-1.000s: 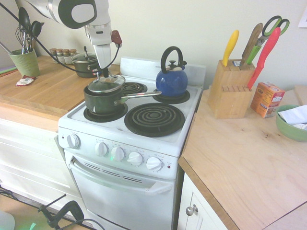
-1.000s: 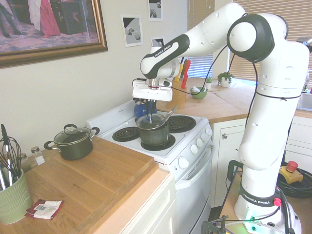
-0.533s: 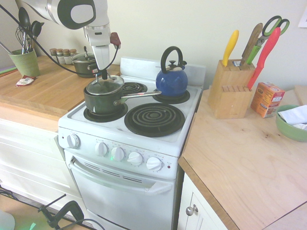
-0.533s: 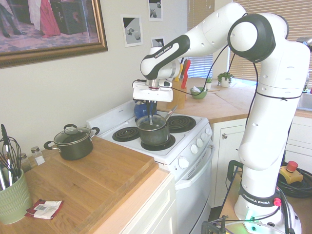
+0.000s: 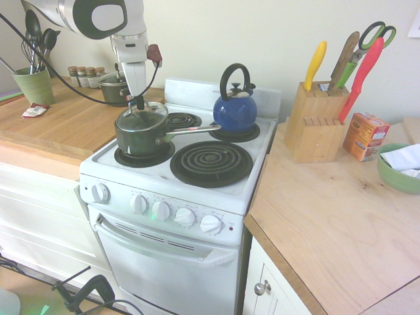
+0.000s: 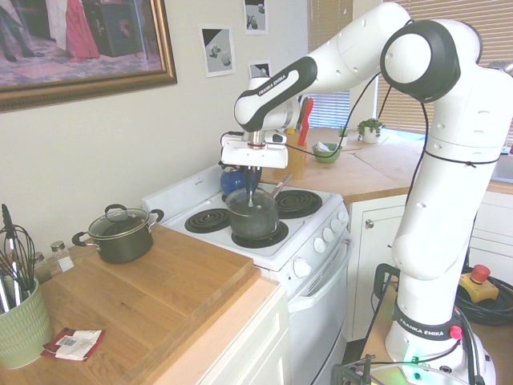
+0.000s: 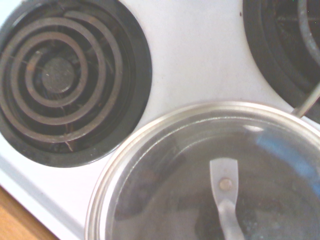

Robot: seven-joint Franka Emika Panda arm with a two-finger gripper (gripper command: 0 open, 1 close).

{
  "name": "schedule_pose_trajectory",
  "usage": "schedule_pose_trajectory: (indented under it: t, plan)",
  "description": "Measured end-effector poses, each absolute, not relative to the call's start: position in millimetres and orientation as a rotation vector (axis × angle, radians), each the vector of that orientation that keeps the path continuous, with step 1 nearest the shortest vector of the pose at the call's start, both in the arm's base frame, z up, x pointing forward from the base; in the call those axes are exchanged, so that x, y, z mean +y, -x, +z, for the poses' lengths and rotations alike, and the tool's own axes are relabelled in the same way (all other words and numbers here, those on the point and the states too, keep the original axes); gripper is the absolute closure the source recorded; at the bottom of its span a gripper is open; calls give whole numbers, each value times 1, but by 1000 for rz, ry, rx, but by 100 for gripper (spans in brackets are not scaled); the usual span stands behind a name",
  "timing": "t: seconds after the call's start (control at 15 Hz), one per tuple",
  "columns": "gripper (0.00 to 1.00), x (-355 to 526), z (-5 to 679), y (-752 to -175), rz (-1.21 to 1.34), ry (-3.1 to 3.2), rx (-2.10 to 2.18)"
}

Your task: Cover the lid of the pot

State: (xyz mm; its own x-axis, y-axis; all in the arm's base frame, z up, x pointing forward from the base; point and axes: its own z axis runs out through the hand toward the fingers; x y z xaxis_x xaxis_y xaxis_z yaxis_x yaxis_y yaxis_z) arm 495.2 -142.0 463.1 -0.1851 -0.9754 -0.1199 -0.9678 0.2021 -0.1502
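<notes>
Utensils stand in a green cup (image 5: 32, 84) far out on the wooden counter (image 5: 65, 128) to the left of the stove (image 5: 177, 197), with a row of small spice jars (image 5: 84, 74) behind it toward the wall. Closer to the stove on that same counter sits a small two-handled dark pot (image 5: 113, 88) under its own lid. On the stove's front left burner is the pot (image 5: 140, 134), a dark green saucepan whose long steel handle (image 5: 190, 130) reaches toward the stove's middle. The lid (image 5: 141, 115) is at the pot's mouth, its metal rim about lined up with the pot's rim; I cannot tell whether it is fully seated or a touch above. My gripper (image 5: 139, 103) points almost straight down over the pot, fingers pinched tight on the lid's thin metal handle. From my wrist I see the glass and its metal rim (image 7: 165, 125) filling the near field, with the coil of the stove's rear left burner (image 7: 60, 75) just beside it. The stove's front right burner (image 5: 211, 162) is bare, and a blue kettle (image 5: 235, 108) sits on the rear right one. Right of the stove, on the lighter counter, stands a knife block (image 5: 315, 121) with coloured handles, then an orange box (image 5: 365, 135), then a green bowl (image 5: 398, 172) at the far edge.
</notes>
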Motion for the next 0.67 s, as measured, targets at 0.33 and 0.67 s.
schedule_pose_trajectory:
  t: [0.33, 0.67]
  plan:
    - [100, -139, 469, -489, -56, 1883, 2279]
    - [100, -138, 456, -489, -34, 1890, 2290]
